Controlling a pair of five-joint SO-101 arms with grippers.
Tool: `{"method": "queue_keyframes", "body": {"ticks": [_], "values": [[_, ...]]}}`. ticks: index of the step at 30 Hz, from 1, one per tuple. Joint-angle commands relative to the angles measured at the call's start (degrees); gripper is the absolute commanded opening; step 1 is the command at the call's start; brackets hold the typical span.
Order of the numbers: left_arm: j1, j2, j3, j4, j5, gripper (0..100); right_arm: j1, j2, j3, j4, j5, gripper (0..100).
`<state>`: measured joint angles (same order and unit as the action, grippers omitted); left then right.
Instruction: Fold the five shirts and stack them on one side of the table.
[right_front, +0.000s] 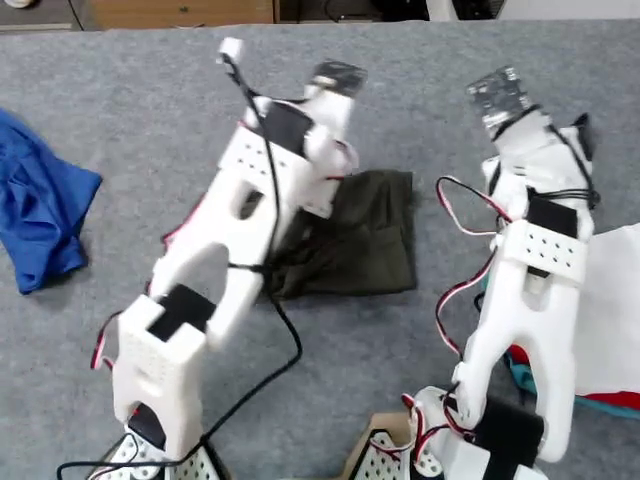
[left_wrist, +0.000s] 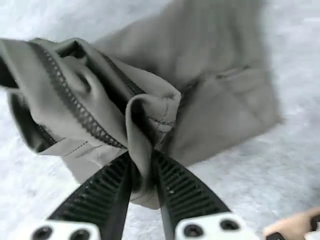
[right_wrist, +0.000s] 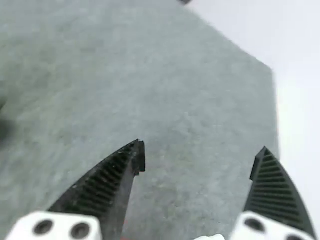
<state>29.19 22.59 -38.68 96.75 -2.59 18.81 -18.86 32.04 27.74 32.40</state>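
No legible text, number or sign on olive shirt (right_front: 365, 235), blue shirt (right_front: 40, 215), table (right_front: 150, 110); wrist circuit board (right_front: 497, 95) markings were too small.

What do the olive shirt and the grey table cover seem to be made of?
The olive shirt: probably soft cotton-like knit, matte; it hangs in limp folds and shows stitched seams. The table cover: seemingly felt or short-pile carpet, matte grey; its surface looks fuzzy and speckled.

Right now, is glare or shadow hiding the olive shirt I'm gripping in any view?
High view: even light, no glare; the olive shirt looks dark and is partly covered by the left arm. Left wrist view: the fold in the left gripper is well lit, dark only inside creases. Right wrist view: right gripper over evenly lit table.
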Motion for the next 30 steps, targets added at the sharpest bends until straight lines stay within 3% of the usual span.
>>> {"method": "queue_keyframes", "body": {"ticks": [1, 10, 13, 17, 20, 24, 28, 30], "values": [[4.4, -3.56, -5.27, -0.53, 0.18, 2, 2.33, -0.75, -0.66, -4.66, -2.11, 34.3], [9.41, 1.01, -7.03, -4.13, 0.44, 2, 6.73, 13.76, -13.14, -0.26, -2.81, 34.3], [9.41, 3.56, -7.12, -6.33, 4.4, 4, 6.73, 15.69, -14.81, 0.88, -2.81, 34.3], [8.88, 4.97, -7.12, -6.15, 8.53, 22, 6.37, 15.78, -14.81, 1.05, -2.55, 34.3], [7.21, 4.7, -7.21, -6.51, 17.14, 32, 6.37, 15.78, -14.81, 1.05, -2.37, 34.3], [2.46, 4.62, -14.95, -4.48, 20.48, 33, 5.67, 15.69, -16.13, 3.78, -2.29, 34.3], [-8.79, 5.05, -27.96, 3.34, 17.23, 33, 0.22, 14.46, -23.6, 19.96, -2.2, 34.3], [-15.38, 4.62, -28.22, 4.31, 13.27, 32, -5.23, 13.58, -27.74, 29.36, -2.2, 34.3]]}}
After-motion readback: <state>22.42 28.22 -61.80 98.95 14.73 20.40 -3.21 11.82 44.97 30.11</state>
